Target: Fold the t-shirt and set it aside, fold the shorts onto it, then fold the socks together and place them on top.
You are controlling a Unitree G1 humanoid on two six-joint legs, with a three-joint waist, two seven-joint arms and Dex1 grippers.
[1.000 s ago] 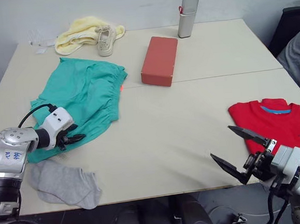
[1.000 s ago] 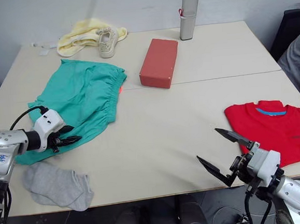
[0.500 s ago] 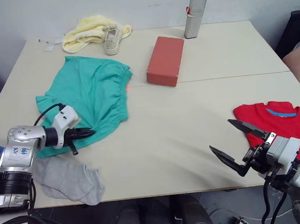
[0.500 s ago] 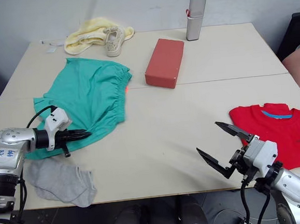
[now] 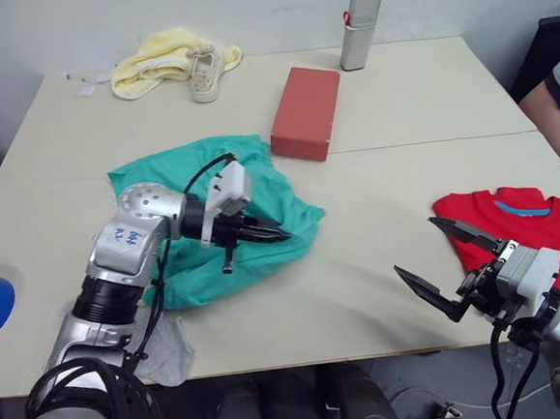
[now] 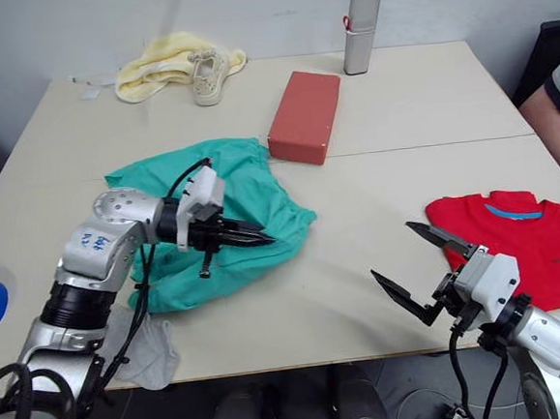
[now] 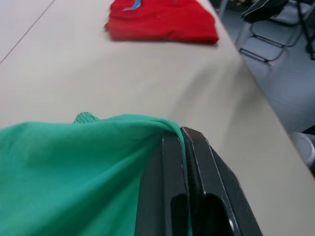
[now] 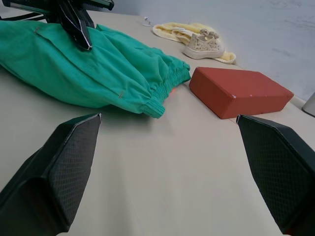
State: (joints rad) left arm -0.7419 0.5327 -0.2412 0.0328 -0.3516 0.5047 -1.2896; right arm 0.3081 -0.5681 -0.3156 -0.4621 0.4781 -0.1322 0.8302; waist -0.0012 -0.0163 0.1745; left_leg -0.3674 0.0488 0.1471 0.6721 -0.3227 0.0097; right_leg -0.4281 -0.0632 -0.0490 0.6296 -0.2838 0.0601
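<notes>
Table (image 5: 368,96): left end effector (image 5: 280,235) pinching shorts (image 5: 279,195).

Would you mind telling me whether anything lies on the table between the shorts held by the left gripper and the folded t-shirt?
Nothing visible does. The left gripper pinches the shorts, and only bare table lies between them and the t-shirt.

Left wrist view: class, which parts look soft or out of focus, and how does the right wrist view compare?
Left wrist view: the left claw and the pinched shorts at its tip look soft, and the t-shirt beyond is slightly blurred. Right wrist view: the near black fingers are soft, while the red box reads sharper.
</notes>
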